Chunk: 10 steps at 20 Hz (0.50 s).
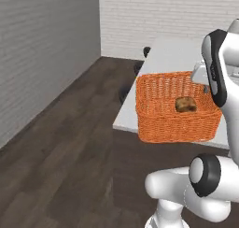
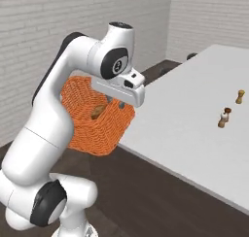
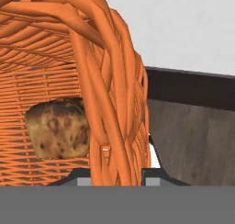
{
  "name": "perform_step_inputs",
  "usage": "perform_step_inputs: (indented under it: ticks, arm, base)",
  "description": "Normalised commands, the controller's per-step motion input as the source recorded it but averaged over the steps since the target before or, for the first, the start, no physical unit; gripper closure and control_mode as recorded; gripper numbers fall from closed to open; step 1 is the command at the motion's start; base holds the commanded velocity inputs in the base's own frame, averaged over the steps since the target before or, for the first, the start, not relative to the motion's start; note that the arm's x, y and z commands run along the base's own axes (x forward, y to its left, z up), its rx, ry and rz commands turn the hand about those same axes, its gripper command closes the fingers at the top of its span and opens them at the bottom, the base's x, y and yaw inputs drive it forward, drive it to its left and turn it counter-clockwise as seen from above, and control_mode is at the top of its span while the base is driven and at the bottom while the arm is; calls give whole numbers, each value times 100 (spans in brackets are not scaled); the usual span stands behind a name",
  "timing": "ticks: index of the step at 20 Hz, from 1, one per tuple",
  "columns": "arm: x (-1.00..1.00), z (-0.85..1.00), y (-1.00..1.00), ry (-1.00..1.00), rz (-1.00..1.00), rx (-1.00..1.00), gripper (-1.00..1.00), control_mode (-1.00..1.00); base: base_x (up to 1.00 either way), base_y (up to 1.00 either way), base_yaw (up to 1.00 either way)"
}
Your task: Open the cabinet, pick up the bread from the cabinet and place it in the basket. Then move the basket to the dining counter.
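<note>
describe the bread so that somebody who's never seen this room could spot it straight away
Find the long white dining counter. At its near edge the robot's gripper holds up a bright orange woven basket by its rim. The bread lies inside: a small golden-brown, dark-speckled lump, the one thing in the basket, unlike the little figures standing on the counter.

Basket held in the air at the near left corner of the dining counter

The orange basket (image 2: 92, 117) hangs off the floor, its right wall pinched under the gripper (image 2: 116, 103), with the bread (image 2: 98, 110) lying inside. The white dining counter (image 2: 194, 119) stretches to the right and far, where two small wooden shakers (image 2: 223, 117) stand, one farther right (image 2: 240, 96). Dark wood floor (image 2: 146, 197) lies below.
</note>
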Motion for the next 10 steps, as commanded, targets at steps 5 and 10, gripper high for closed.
perform_step_inputs:
  ticks: [5,10]
  arm:
    - [0,0,0,0,0,0,100,100]
    - [0,0,0,0,0,0,100,100]
  base:
    - [63,57,-73]
    - [71,40,-66]
